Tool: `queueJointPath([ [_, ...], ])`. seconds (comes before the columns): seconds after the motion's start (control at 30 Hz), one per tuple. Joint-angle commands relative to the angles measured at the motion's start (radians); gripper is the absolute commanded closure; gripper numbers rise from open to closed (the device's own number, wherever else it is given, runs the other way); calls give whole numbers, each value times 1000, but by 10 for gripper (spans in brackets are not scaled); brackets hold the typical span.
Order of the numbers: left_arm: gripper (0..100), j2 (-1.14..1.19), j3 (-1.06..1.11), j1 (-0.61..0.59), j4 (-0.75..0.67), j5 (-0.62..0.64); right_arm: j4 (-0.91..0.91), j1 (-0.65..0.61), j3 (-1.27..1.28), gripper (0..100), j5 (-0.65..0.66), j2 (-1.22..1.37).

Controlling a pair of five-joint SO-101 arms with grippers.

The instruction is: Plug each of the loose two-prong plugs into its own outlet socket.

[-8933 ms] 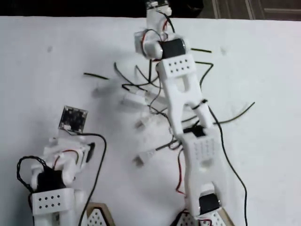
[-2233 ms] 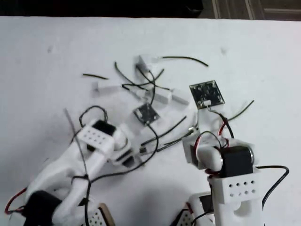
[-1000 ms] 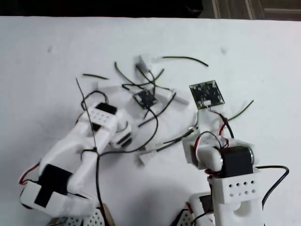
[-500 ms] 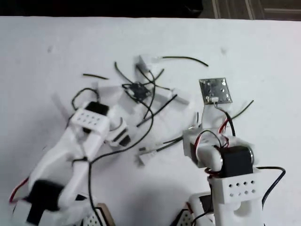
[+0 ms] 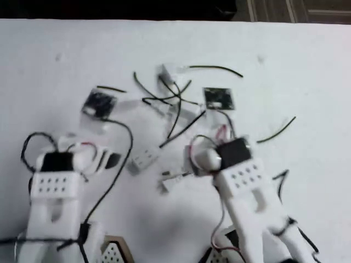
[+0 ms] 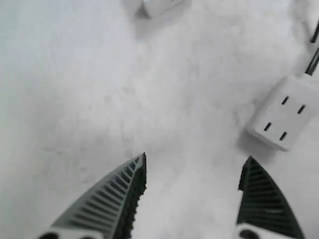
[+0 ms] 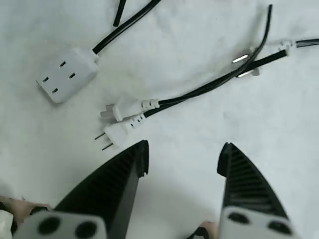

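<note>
The left gripper hangs over the white table, fingers apart and empty, with a white outlet block just beside one finger. Near that block, two loose two-prong plugs lie side by side on black cords, just ahead of the right gripper, whose fingers are likewise spread.

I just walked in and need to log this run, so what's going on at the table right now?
Two robot arms sit over a scatter of black cords on a white table. Neither arm holds anything. The left gripper is open over bare table, beside a white outlet block. The right gripper is open close to two loose two-prong plugs, which lie side by side near that block. The block's visible sockets are empty.
</note>
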Motion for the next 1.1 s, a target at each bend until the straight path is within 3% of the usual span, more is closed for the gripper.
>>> queueJointPath([
  [0.0,698,-139,86,-58,0,8,-108,-51,-12,766,-54,93],
  [0.17,697,-305,250,-59,-9,6,-252,-61,-11,766,-114,240],
  [0.3,696,-421,405,-59,-98,6,-321,-62,-15,766,-157,371],
  [0.73,698,-605,448,-61,2,8,-455,-116,-15,767,-252,550],
  [1.07,698,-610,450,-62,14,8,-467,-101,-14,861,-238,544],
])
